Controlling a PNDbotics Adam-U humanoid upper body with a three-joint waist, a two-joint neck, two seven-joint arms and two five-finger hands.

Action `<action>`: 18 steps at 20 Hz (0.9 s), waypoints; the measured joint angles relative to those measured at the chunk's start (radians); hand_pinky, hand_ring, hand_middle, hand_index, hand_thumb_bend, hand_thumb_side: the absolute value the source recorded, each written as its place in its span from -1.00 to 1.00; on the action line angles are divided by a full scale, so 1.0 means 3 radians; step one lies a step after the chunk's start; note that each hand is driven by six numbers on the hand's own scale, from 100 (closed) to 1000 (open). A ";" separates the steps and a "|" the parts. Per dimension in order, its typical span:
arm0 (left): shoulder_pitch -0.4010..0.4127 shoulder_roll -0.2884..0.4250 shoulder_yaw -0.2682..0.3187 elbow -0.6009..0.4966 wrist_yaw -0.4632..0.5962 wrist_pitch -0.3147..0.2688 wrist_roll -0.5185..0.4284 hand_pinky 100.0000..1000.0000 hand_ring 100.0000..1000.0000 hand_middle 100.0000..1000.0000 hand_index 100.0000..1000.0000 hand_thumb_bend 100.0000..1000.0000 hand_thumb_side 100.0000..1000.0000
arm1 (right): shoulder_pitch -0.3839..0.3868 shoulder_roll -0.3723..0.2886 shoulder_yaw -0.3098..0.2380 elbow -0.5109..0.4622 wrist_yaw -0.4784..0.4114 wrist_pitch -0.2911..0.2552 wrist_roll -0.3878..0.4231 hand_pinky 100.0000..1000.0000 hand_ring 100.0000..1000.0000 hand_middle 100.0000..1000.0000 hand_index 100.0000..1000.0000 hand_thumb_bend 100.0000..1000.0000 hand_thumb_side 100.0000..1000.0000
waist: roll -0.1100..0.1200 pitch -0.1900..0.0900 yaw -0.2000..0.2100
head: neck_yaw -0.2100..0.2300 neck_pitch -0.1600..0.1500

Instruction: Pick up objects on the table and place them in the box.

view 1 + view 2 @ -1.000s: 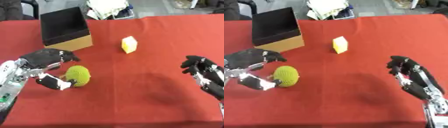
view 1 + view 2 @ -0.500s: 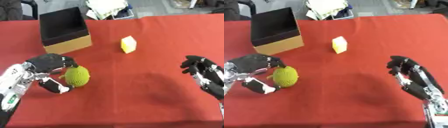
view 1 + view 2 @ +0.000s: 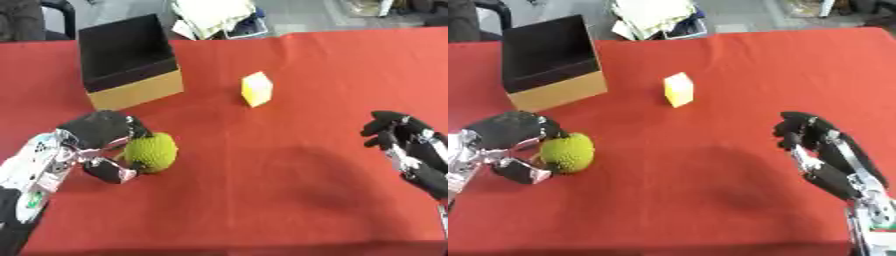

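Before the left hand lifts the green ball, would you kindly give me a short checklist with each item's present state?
1. Left hand curled round the bumpy green ball: ok.
2. Ball off the red tablecloth: not yet.
3. Black-lined cardboard box open on top: ok.
4. Way from ball to box unobstructed: ok.
5. Yellow block apart from the ball, right of the box: ok.
6. Right hand idle at the right edge, holding nothing: ok.

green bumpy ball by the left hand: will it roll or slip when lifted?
The green ball looks round, so it could roll if nudged. Its bumpy skin probably helps against slipping. The left hand curls round it, on the red table.
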 measured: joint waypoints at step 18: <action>-0.0456 0.0055 0.0309 -0.0427 0.0686 0.0393 0.0428 -0.05 -0.38 -0.45 -0.23 -1.00 -0.99 | 0.0010 0.0000 0.0000 0.0000 0.0000 0.0000 0.0000 0.19 0.37 0.25 0.63 -1.00 -0.18 | 0.0004 -0.0013 0.0006 | -0.0016 0.0000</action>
